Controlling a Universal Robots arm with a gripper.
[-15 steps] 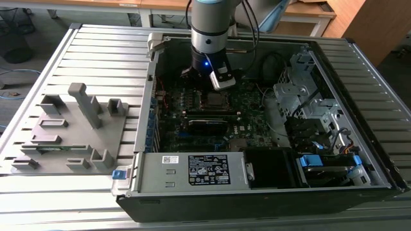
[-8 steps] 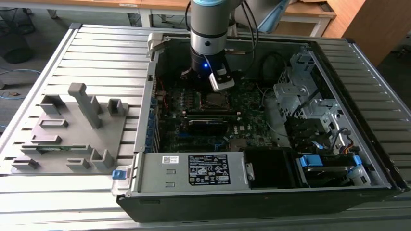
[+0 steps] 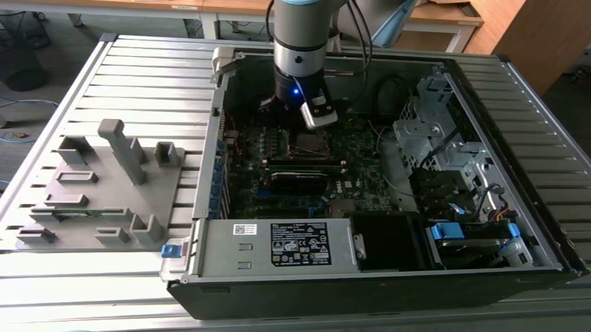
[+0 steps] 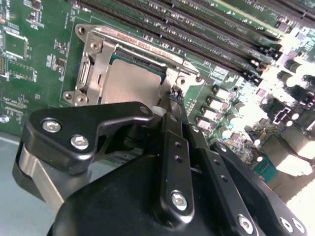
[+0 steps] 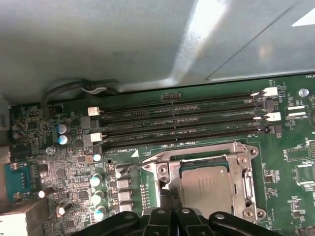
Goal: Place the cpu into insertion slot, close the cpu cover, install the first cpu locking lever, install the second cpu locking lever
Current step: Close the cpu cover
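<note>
Black linkages of the gripper (image 4: 174,98) lie nearest the lens in the second wrist view, and its two long fingers run together to a single point, so I judge it clenched; whether anything thin is pinched at the tips I cannot tell. Those tips sit at one corner of the insertion slot (image 3: 309,144), which in the exterior view lies directly under the arm, inside the open computer case (image 3: 198,200). The cpu (image 4: 130,86) is already seated in the slot, its dull grey face lying flat and level. The cpu cover (image 4: 93,66) appears to be folded down around it, its silvery frame bordering the chip on the visible sides. From the tips, the chip lies just beyond and slightly to one side, near but apart. A thin locking lever (image 4: 152,48) seems to run along the slot's far edge, its long axis parallel to the black memory slots (image 4: 197,34) on the green circuit board (image 4: 39,59). That lever ends close to the corner where the tips are.
</note>
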